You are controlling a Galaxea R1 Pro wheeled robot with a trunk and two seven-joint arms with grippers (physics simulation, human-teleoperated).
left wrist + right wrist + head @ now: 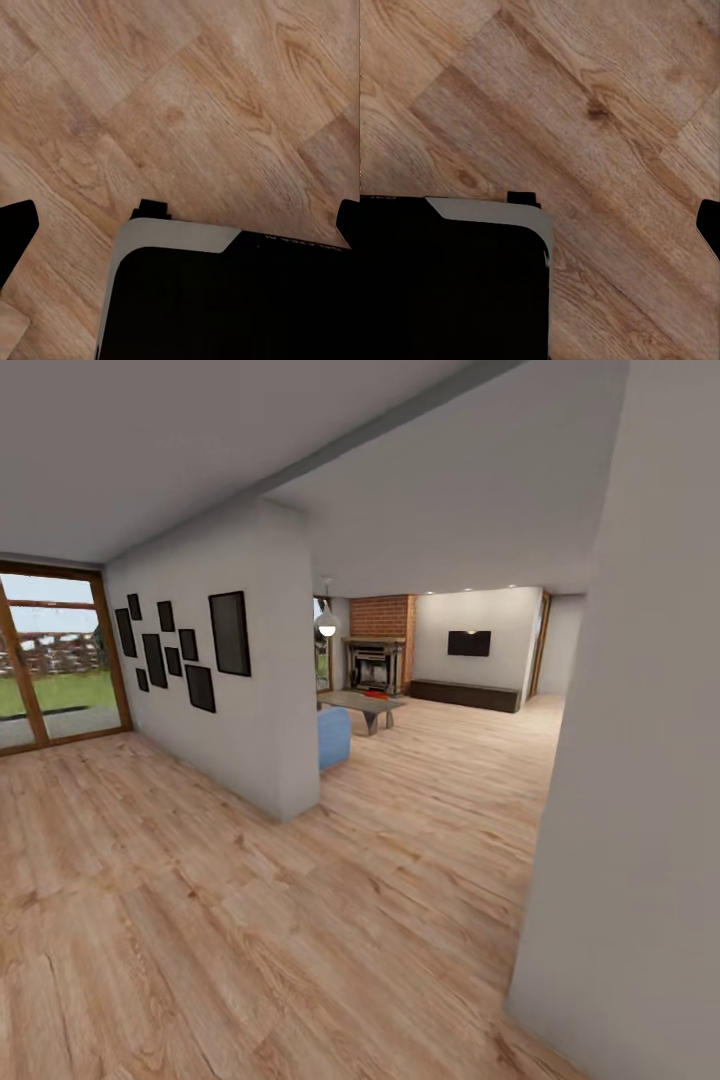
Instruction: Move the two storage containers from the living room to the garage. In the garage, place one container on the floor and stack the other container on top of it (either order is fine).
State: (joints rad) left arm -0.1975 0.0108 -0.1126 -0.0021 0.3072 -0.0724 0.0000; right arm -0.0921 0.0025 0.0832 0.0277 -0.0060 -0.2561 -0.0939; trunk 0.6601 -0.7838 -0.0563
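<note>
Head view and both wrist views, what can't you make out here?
- Storage containers: a small red patch on the low grey table in the head view, too small to identify.
- Blue seat: mostly hidden by the picture wall.
- Left gripper, right gripper: fingertips cut off by wrist-view edges.

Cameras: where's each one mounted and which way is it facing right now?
Head view: on the robot's head, looking forward across the wood-plank floor toward the brick fireplace, low grey table and dark bench.
Left wrist view: on the left arm, pointing down at the planks; the robot's dark base shows, with black finger tips at both edges.
Right wrist view: on the right arm, also pointing down; dark base.
Shared: both wrist views catch the same floor and base.
</note>
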